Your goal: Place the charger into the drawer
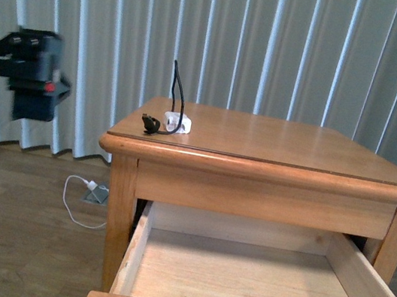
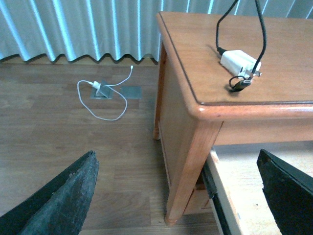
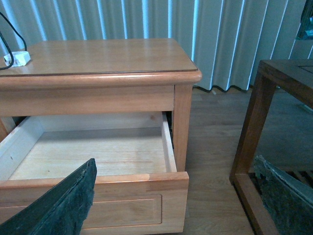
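No text, label, brand name, number or sign can be read in any of the three views. No marking can be made out on the white block of the charger [image 1: 177, 123] or on the front of the drawer [image 3: 122, 208].

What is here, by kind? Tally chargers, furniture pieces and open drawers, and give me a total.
Chargers: 2 (charger with black cable on the nightstand; white-cabled charger on the floor)
Furniture pieces: 2 (nightstand; darker wooden frame)
Open drawers: 1 (drawer)
Total: 5
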Robot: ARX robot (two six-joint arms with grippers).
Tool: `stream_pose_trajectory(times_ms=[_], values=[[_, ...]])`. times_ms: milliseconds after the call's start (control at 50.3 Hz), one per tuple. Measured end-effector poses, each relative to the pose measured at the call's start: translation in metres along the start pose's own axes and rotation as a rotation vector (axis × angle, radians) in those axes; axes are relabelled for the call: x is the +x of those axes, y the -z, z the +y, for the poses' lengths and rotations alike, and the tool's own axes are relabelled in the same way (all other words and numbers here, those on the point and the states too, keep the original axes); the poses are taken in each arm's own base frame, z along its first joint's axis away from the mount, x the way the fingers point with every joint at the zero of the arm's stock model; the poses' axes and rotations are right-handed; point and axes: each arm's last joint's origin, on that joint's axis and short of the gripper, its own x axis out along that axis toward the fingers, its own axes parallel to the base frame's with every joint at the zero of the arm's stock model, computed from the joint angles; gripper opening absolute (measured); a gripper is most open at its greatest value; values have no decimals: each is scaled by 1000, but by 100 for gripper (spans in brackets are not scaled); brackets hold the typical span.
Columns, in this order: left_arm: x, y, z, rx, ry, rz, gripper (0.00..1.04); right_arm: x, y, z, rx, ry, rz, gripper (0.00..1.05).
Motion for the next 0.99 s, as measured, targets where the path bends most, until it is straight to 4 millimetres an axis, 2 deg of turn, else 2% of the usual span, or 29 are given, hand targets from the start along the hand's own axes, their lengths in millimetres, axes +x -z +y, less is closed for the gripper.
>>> stream_pose_trajectory(times_ms=[179, 378, 576, 755, 994], values=[[49, -17, -21, 18, 32, 10, 99, 0, 0, 0, 0, 0, 0, 96], [100, -30, -36, 32, 22, 19, 99, 0, 0, 0, 0, 0, 0, 96], [151, -30, -55, 57, 35, 50, 99, 0, 0, 0, 0, 0, 0, 96], [184, -21, -72, 78, 25, 86, 99, 0, 0, 0, 0, 0, 0, 96], [205, -6, -81, 102, 3, 144, 99, 0, 0, 0, 0, 0, 0, 96]])
